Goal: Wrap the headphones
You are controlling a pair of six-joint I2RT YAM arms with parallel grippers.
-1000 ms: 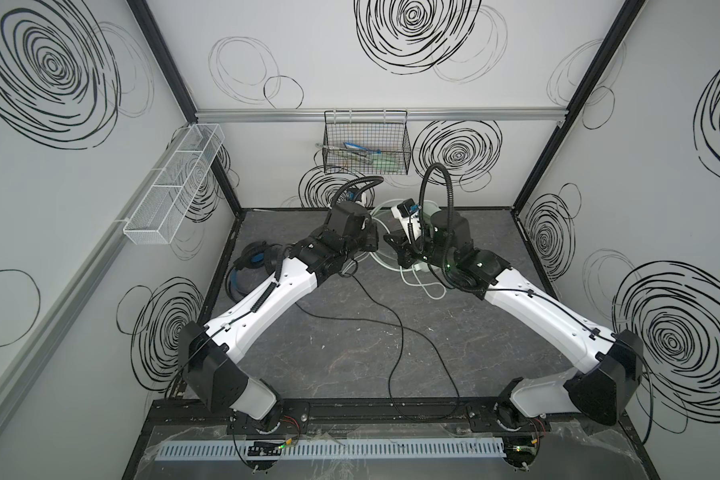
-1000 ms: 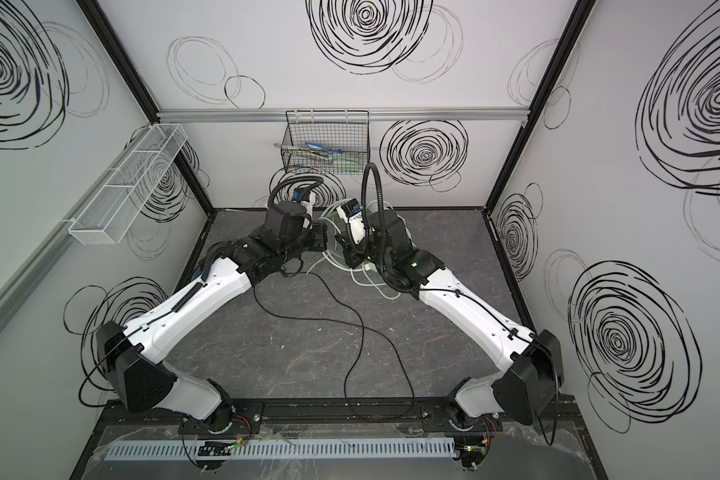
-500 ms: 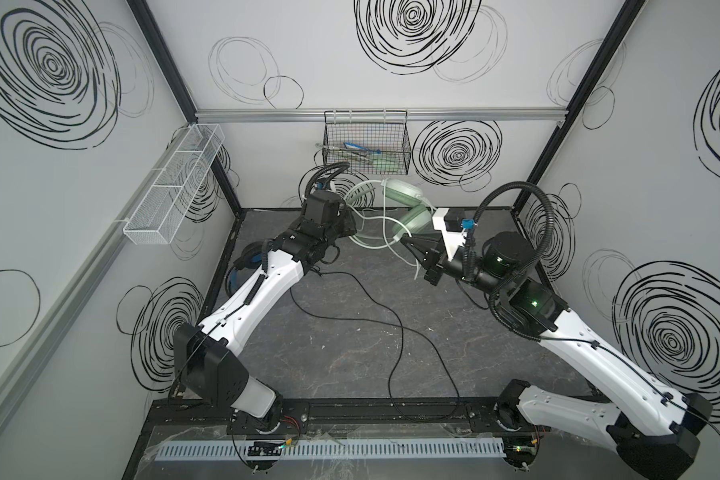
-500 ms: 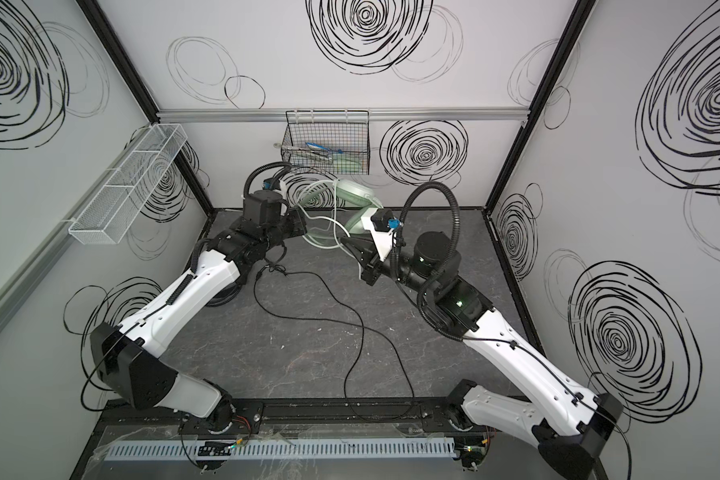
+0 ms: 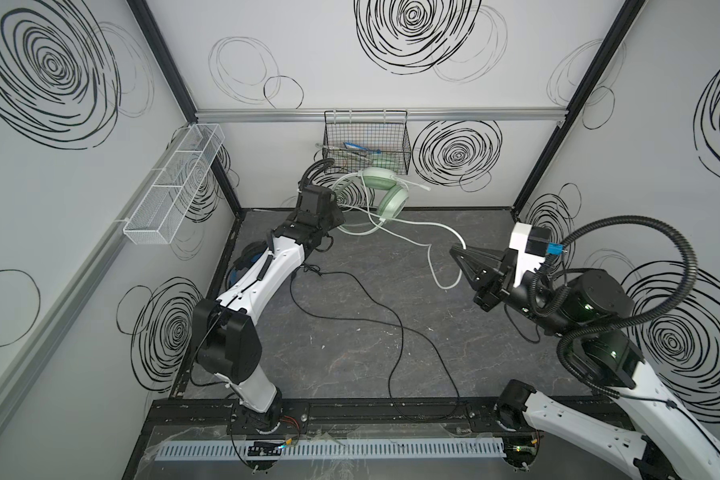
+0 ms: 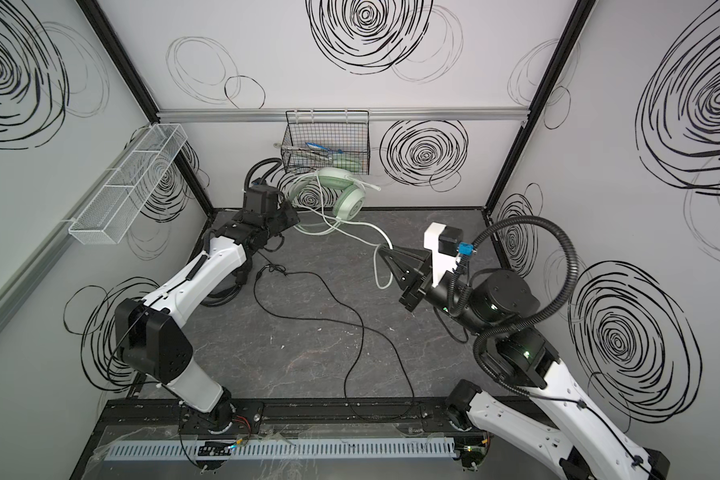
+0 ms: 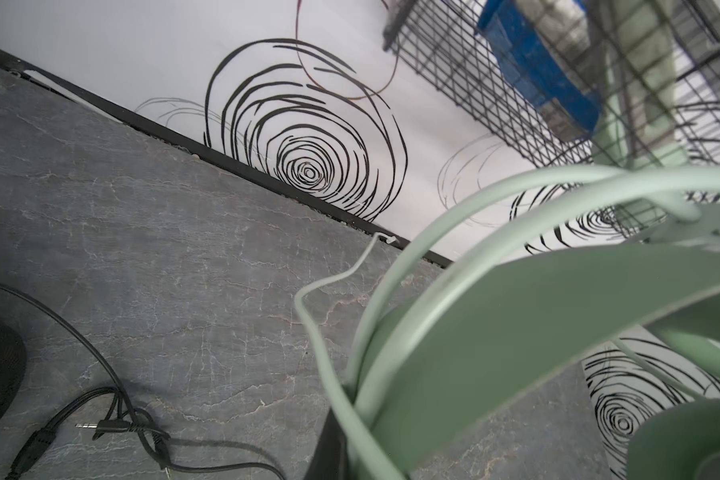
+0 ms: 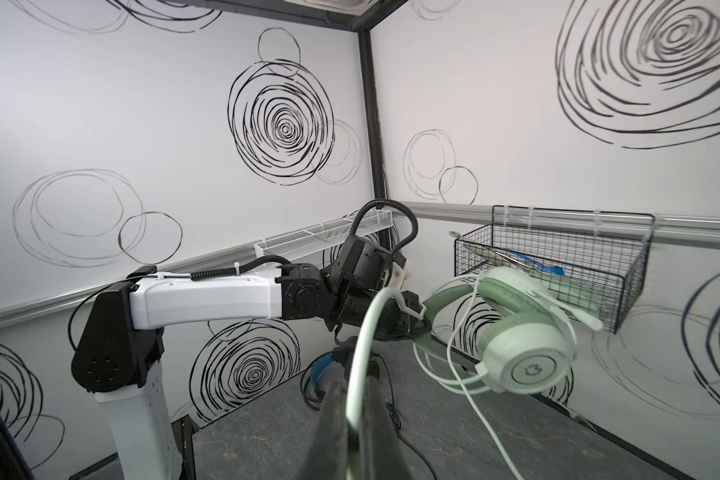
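Two headsets are showing in the cell. The mint-green headset is hanging in the air near the back wall, just under the black wire basket. The left gripper is clamping its headband with closed jaws, and in the right wrist view the round ear cup is dangling at the far end of the band. Its boom mic is sticking out toward the right side in both top views.

The right gripper is staying well apart from the headset, over the right half of the table. Its jaws are closed on the pale cord, which is running from the headset across to the fingertips. Past the grip, one loop of this cord is hanging down; I cannot tell whether it is touching the table.

The black headset is lying on the table by the left wall, mostly hidden behind the left arm. Only some blue padding is showing. Its black cord is trailing loosely across the table toward the front rail, and the plug is resting on the table near the ear cup.
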